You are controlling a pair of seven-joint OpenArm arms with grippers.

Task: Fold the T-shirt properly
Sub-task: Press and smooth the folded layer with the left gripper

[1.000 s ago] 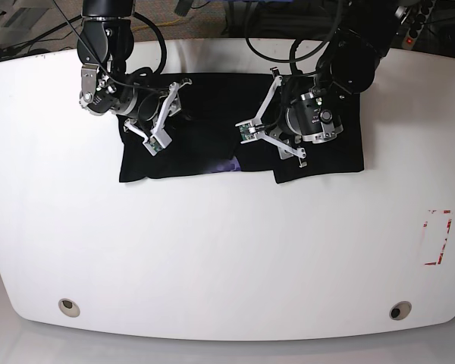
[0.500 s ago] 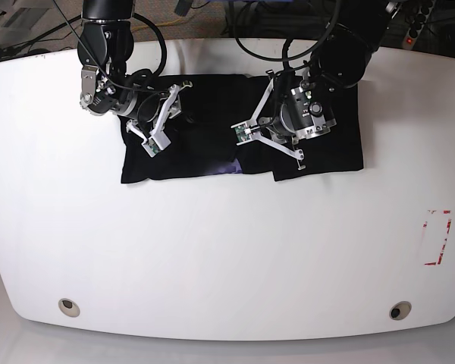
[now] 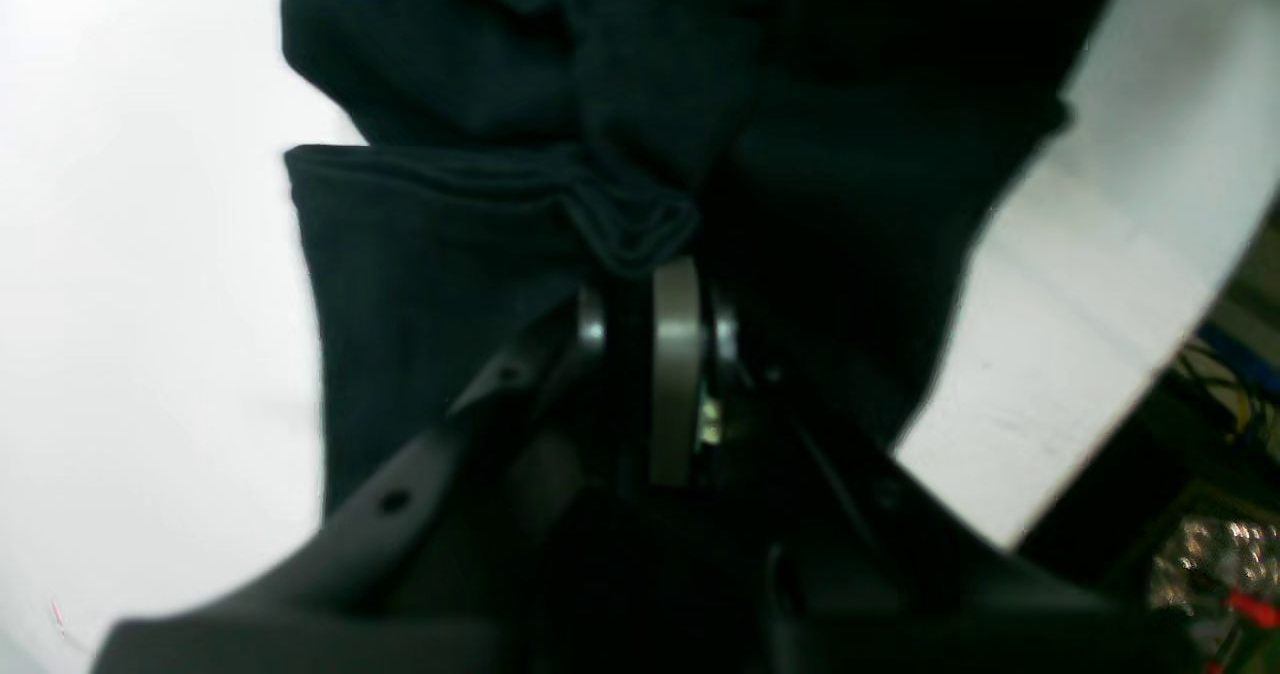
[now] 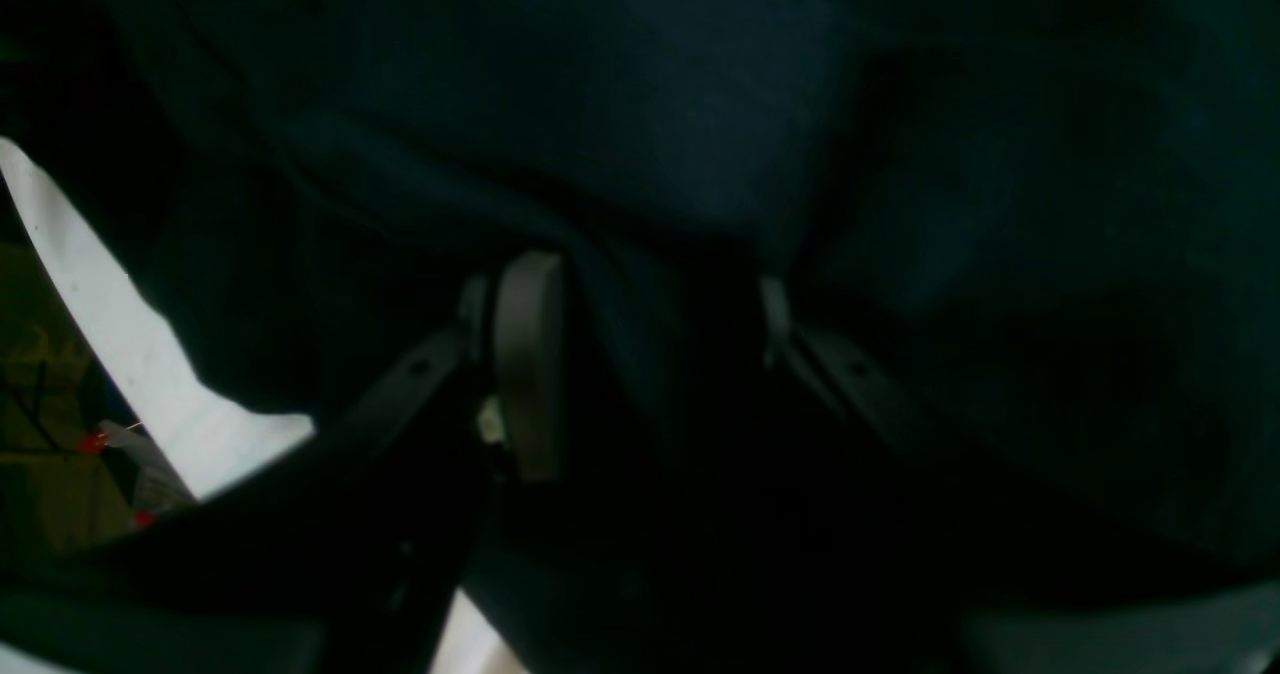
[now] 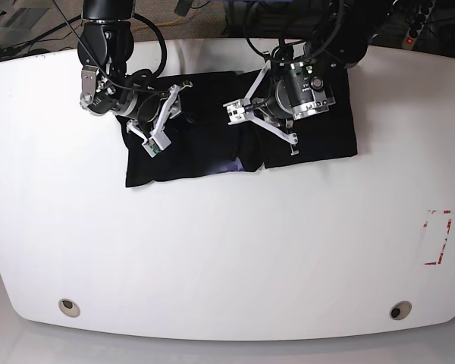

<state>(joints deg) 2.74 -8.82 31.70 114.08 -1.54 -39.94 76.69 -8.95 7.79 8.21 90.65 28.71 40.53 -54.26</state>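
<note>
T-shirt black, folded on white desk, left gripper jaws pinching its bunched fold, right gripper jaws spread astride a cloth ridge

Wide open white table across the whole near half, nothing standing on it, so a gripper passes freely there. Only flat marks: a red-and-white patch near one side edge and two round holes at the front corners. The far strip is crowded: the T-shirt lies bunched across it, with both arms low over the cloth. Between the right gripper and the left gripper only a narrow lane of black fabric shows. Cables hang behind the far edge.
</note>
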